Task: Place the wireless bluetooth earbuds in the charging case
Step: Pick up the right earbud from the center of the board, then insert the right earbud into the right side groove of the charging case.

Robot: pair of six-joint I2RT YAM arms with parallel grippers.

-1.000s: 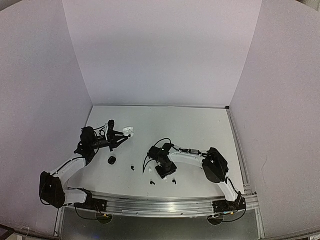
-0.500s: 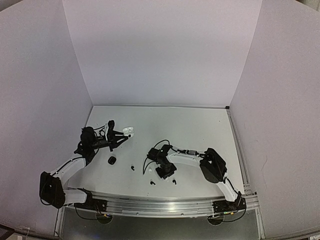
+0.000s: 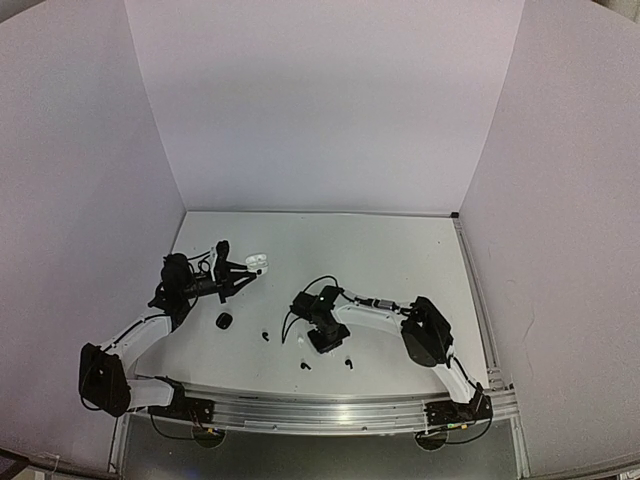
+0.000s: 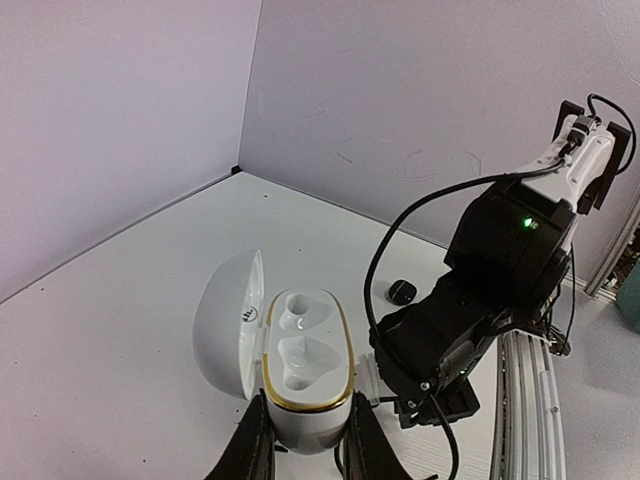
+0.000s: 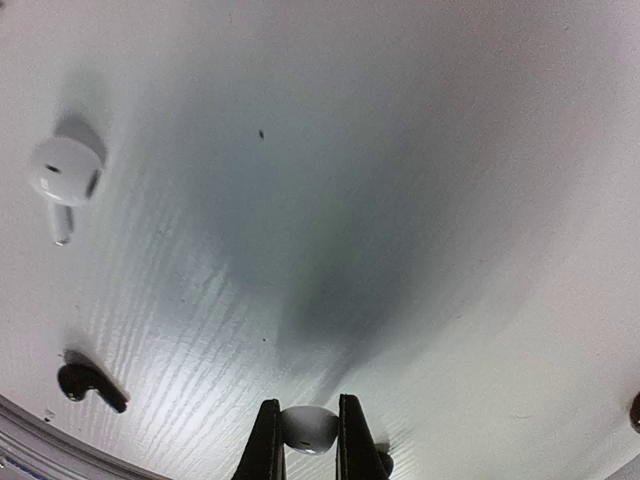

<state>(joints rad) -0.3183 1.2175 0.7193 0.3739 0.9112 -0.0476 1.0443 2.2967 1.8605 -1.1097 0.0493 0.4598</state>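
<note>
right gripper [image 5: 306,448] clamped on small white stemmed plastic earbud [image 5: 308,426], low over white tabletop [image 5: 420,200]; loose white earbud [image 5: 62,172] at 10 o'clock, black stemmed earbud [image 5: 90,388] at 9 o'clock. left gripper [image 4: 300,455] clamped on open white pebble-shaped plastic charging case [image 4: 303,350], lid swung to 9 o'clock

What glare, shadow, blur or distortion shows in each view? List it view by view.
Top external: wide-angle lens bows the walls and table edges; light is even. Left wrist: sharp, with soft sheen in the open white case. Right wrist: a broad dark shadow crosses the table, streaky glare lower left near the black earbud, and the loose white earbud at upper left is blurred.
</note>
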